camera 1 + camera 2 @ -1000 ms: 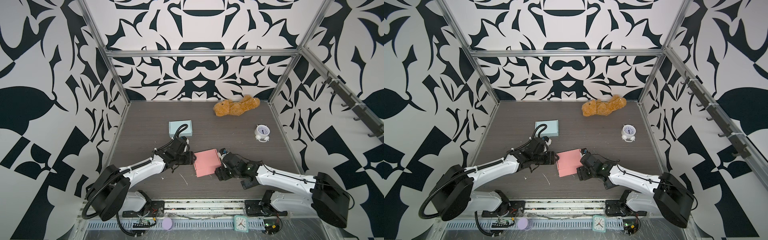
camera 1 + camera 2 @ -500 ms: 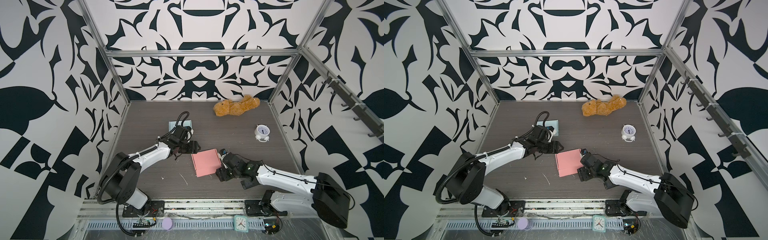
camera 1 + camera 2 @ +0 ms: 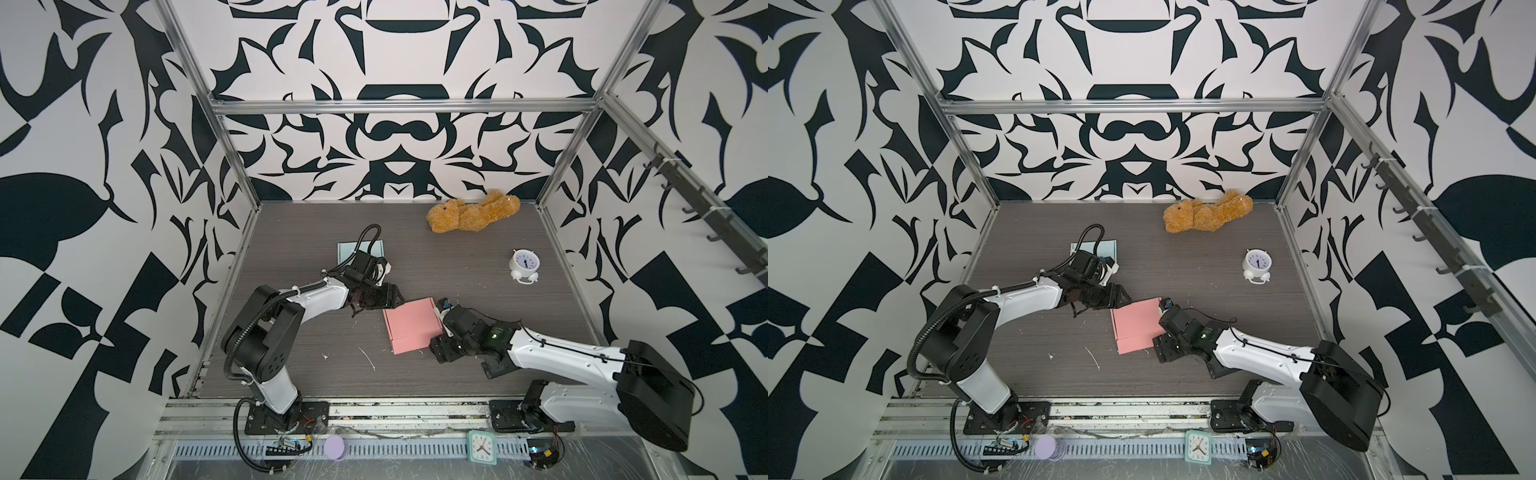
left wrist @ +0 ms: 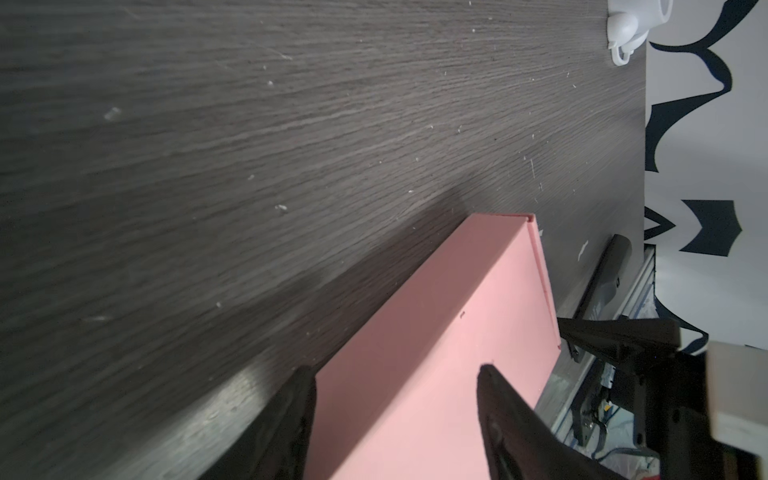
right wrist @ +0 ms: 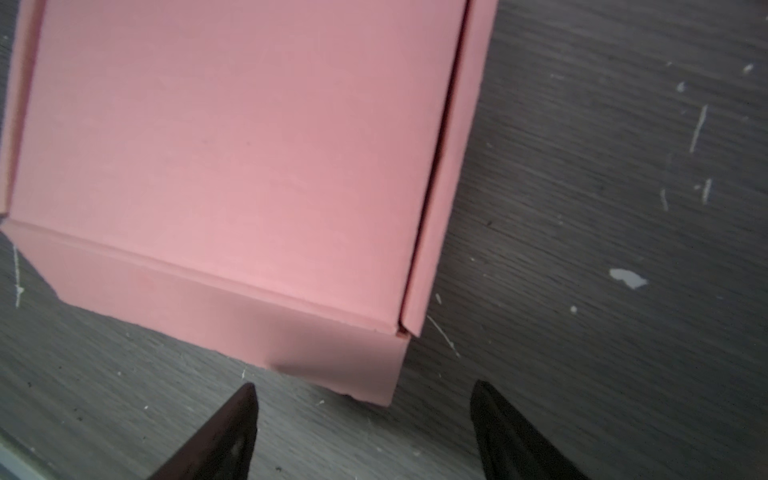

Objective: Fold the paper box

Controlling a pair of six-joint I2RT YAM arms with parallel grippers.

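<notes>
The pink paper box [image 3: 409, 328] [image 3: 1133, 328] lies closed and flat in the middle of the dark table. My left gripper [image 3: 395, 297] [image 3: 1123, 297] is at the box's far-left corner, open. In the left wrist view its two fingers [image 4: 395, 370] stand apart over the box [image 4: 457, 324], one by the side wall and one above the lid. My right gripper [image 3: 438, 338] [image 3: 1160, 336] sits low at the box's right side, open. In the right wrist view its tips [image 5: 363, 386] stand wide just short of a box corner [image 5: 249, 145], touching nothing.
A brown teddy bear [image 3: 473, 212] lies at the back right. A white alarm clock [image 3: 524, 266] stands to the right. A light blue flat box [image 3: 347, 249] is behind the left arm. On the front rail are a purple disc [image 3: 334, 446] and a teal square clock [image 3: 482, 446].
My left gripper has left the box's left edge and swung to its far-left corner, and the arm's elbow has drawn in toward its base. The right arm and box have barely moved.
</notes>
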